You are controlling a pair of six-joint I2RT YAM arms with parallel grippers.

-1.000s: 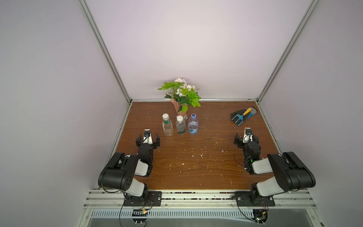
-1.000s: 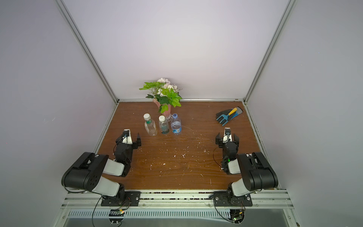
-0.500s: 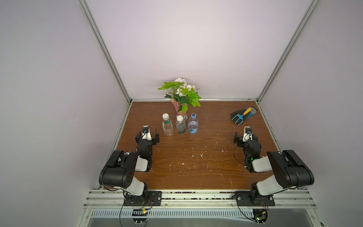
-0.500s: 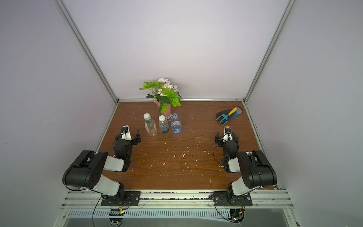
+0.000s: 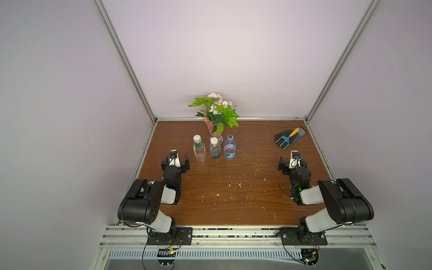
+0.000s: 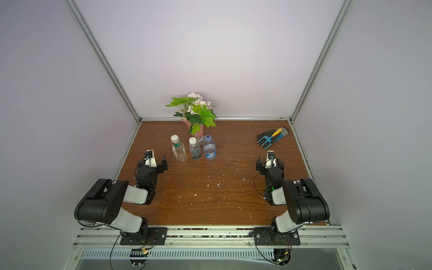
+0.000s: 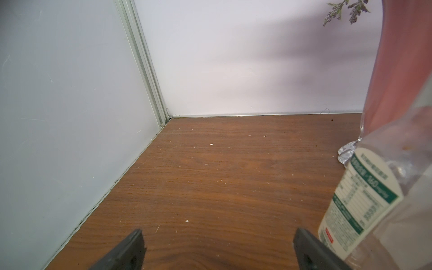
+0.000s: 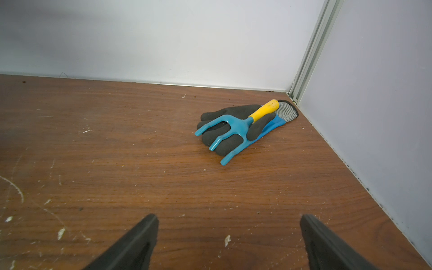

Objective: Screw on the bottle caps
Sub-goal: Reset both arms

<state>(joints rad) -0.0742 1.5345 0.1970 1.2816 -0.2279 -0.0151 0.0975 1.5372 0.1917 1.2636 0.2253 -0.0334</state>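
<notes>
Three bottles stand in a row at the back left of centre in both top views. The squarish bottle [image 5: 199, 152] [image 6: 179, 152] carries a white cap [image 5: 197, 138]. The round dark-labelled bottle [image 5: 215, 150] carries a white cap [image 5: 213, 140]. On the blue-labelled bottle [image 5: 229, 149] sits a blue cap [image 5: 230, 137]. My left gripper [image 5: 175, 161] [image 7: 219, 233] is open and empty, low over the table just left of the squarish bottle [image 7: 364, 198]. Far to the right my right gripper [image 5: 292, 162] [image 8: 229, 219] is open and empty.
A pink vase of flowers [image 5: 215, 127] stands right behind the bottles. A dark glove with a blue and yellow hand rake [image 5: 289, 138] [image 8: 236, 126] lies in the back right corner, ahead of my right gripper. Walls close in three sides. White crumbs dot the wooden table [image 5: 233, 198].
Both grippers have shifted slightly toward the back wall as the arms settled, and have held still for the last half second. The bottles and caps have not moved.
</notes>
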